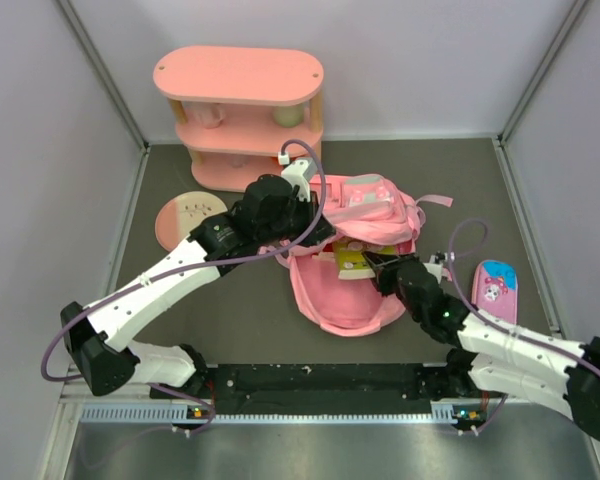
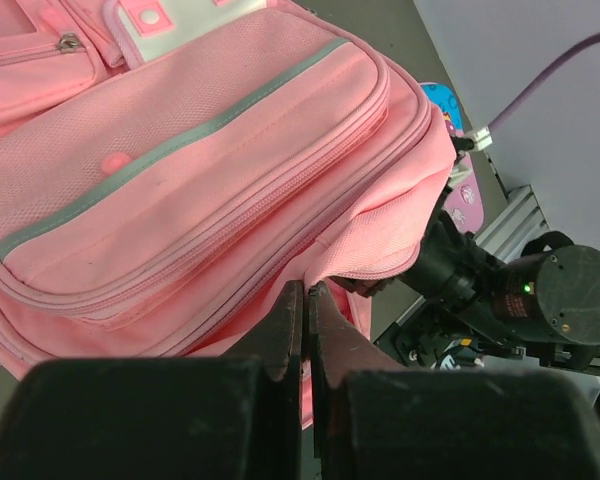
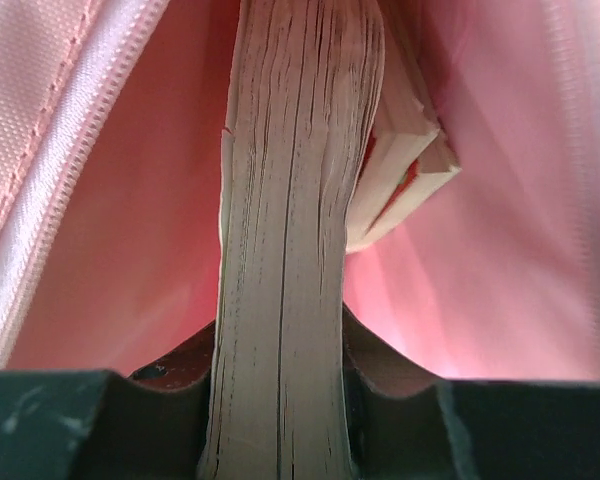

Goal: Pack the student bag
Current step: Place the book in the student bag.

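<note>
Top: student bag (image 1: 345, 305) lies open at mid-table, just before the pink shelf (image 1: 240, 110). Left wrist: left gripper (image 2: 305, 295) pinched together on the bag's rim. Right wrist: right gripper (image 3: 280, 350) clamped on a book (image 3: 290, 180) (page edges showing) inside the bag.

The left arm (image 1: 165, 280) and right arm (image 1: 510, 350) have white shells and black round joints. Thin purple cables (image 1: 323, 185) follow both. The left gripper (image 2: 307, 300) is black.
</note>
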`<state>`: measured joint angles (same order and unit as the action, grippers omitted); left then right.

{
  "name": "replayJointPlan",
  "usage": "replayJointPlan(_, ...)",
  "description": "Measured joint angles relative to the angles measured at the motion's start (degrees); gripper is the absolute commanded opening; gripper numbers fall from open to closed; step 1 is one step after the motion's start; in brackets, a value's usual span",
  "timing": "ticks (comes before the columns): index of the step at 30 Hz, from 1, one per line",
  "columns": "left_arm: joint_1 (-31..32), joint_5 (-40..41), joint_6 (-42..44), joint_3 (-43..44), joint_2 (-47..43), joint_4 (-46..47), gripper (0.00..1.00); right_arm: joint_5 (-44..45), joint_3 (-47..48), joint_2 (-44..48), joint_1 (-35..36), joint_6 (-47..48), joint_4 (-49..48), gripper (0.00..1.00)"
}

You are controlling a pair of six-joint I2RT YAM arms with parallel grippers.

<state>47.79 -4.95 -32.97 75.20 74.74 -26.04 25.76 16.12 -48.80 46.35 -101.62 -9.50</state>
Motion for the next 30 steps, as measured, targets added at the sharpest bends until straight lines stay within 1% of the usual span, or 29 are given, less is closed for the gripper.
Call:
replayJointPlan(1,0.0,-0.15,0.02,0.0,-0.02,0.04,0.0,0.76,1.84,-2.78,0.04,-0.57,-0.17,0.06)
replayJointPlan(2,0.0,-0.26,0.04,0.0,-0.02,0.11,0.0,1.51,3.72,-5.4,0.02,-1.14,-0.09,0.08)
replayJointPlan(3,0.0,-0.31,0.04,0.0,-0.02,0.17,0.0,2.29,5.57,-7.87,0.02,-1.66,0.11,0.17)
replayJointPlan(4,0.0,-0.39,0.07,0.0,-0.02,0.22,0.0,3.56,8.48,-11.43,0.04,-2.54,0.81,0.24)
replayJointPlan(6,0.0,-0.55,0.09,-0.02,-0.04,0.39,0.0,4.37,10.78,-14.93,0.02,-3.15,0.76,0.28)
replayJointPlan(8,0.0,-0.59,0.11,-0.07,-0.17,0.37,0.0,4.5,12.2,-18.29,0.0,-3.93,-0.17,0.31)
replayJointPlan(11,0.0,-0.61,0.15,-0.37,-0.44,0.35,0.0,3.96,10.73,-20.26,0.04,-4.7,-2.54,0.29)
replayJointPlan(14,0.02,-0.66,0.17,-0.81,-0.61,0.35,0.0,3.61,7.89,-19.85,0.04,-4.81,-4.44,0.5)
replayJointPlan(15,0.02,-0.66,0.17,-0.81,-0.61,0.35,0.0,3.48,7.08,-19.45,0.04,-4.57,-4.22,0.59)
replayJointPlan(18,0.02,-0.83,0.2,-0.83,-0.61,0.39,0.0,2.71,4.17,-18.56,0.04,-3.3,-4.24,0.73)
replayJointPlan(20,0.02,-0.9,0.2,-0.83,-0.61,0.37,0.0,1.7,2.54,-17.88,0.04,-2.29,-4.33,0.77)
replayJointPlan(21,0.02,-0.98,0.22,-0.83,-0.61,0.37,0.0,1.09,2.01,-17.35,0.04,-1.77,-4.33,0.79)
replayJointPlan(25,0.02,-1.22,0.31,-0.83,-0.59,0.37,0.0,-1.2,1.75,-13.57,0.04,0.7,-3.48,0.8)
replayJointPlan(28,0.0,-1.2,0.31,-0.85,-0.59,0.39,0.0,-2.54,1.53,-8.98,0.07,2.25,-1.4,0.77)
replayJointPlan(29,0.0,-1.2,0.31,-0.85,-0.59,0.39,0.0,-2.73,1.38,-7.13,0.15,2.64,-0.22,0.74)
replayJointPlan(30,0.02,-1.2,0.31,-0.85,-0.59,0.42,0.0,-2.84,1.03,-5.29,0.15,2.95,0.31,0.58)
